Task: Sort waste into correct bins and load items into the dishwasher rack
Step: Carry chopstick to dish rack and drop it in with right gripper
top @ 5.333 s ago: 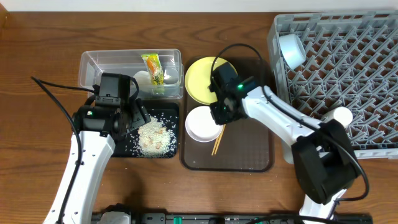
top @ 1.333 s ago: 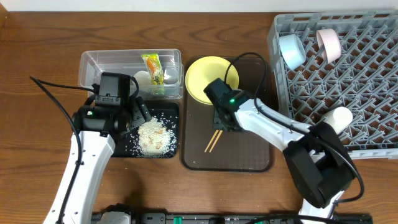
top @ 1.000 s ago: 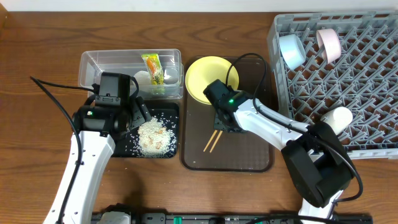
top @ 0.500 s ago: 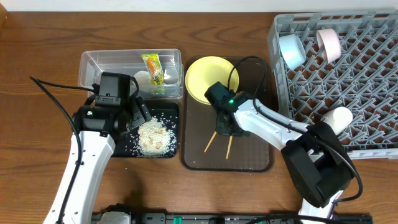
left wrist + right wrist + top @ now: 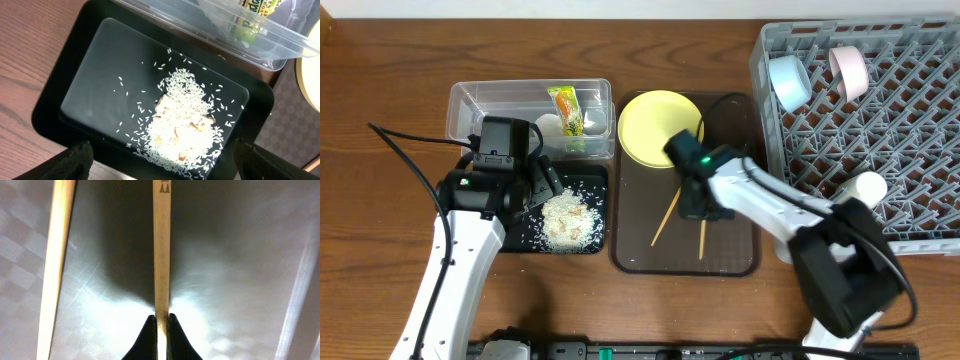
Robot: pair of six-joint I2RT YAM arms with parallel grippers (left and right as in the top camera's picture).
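Observation:
My right gripper (image 5: 696,206) (image 5: 161,326) is shut on one wooden chopstick (image 5: 701,238) (image 5: 161,255) low over the brown serving tray (image 5: 730,255). The other chopstick (image 5: 666,217) (image 5: 55,265) lies loose to its left. The round yellow plate (image 5: 655,128) sits at the tray's far end. My left gripper (image 5: 535,185) (image 5: 162,162) is open and empty above the black tray (image 5: 520,240) (image 5: 85,75) of rice scraps (image 5: 565,220) (image 5: 182,125). The clear tub (image 5: 470,100) holds the snack wrapper (image 5: 566,108) and the tissue (image 5: 550,125). The grey rack (image 5: 880,140) holds the light blue bowl (image 5: 786,80) and the pink bowl (image 5: 848,70).
The small white cup (image 5: 866,187) lies at the rack's front left. The tub's rim (image 5: 240,35) shows at the top of the left wrist view. The rack stands just right of the brown tray. Wood table lies all around.
The pink bowl went from the brown tray into the rack. My right gripper took one chopstick and moved it right, splitting the pair. The left arm has not moved.

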